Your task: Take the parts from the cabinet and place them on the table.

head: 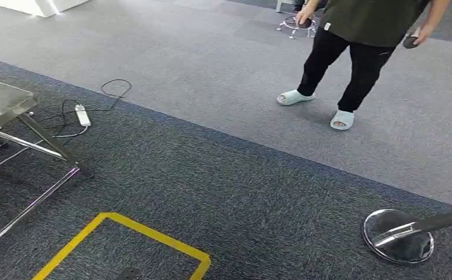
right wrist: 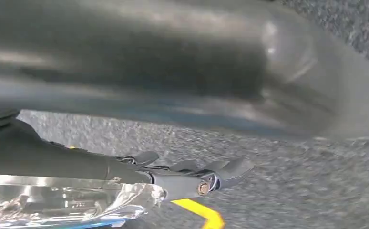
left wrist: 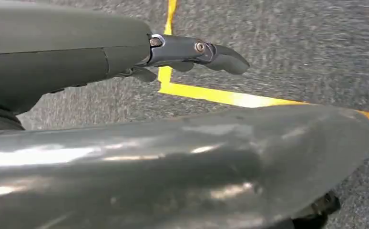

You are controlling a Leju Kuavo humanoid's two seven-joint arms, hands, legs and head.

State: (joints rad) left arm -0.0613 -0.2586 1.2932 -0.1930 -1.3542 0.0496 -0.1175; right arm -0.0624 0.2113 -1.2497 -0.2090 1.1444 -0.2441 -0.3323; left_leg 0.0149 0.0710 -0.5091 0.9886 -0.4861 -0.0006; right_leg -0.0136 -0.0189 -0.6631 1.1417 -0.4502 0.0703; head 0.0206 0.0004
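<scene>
In the right wrist view my right hand [right wrist: 187, 176] hangs over the grey carpet. A crinkled, shiny clear bag with a part [right wrist: 68, 205] is pressed against the back of the hand and covers the base of the fingers, whose tips stretch out past it. My left hand [left wrist: 187, 52], in the left wrist view, hangs above the carpet with its fingers stretched out and nothing in them. A corner of the steel table [head: 2, 102] shows at the left edge of the head view.
A yellow taped square [head: 153, 236] marks the carpet just ahead. A power strip [head: 82, 114] and cables lie by the table legs. A person [head: 352, 52] stands at the far right. A chrome post base [head: 397, 236] sits at the near right.
</scene>
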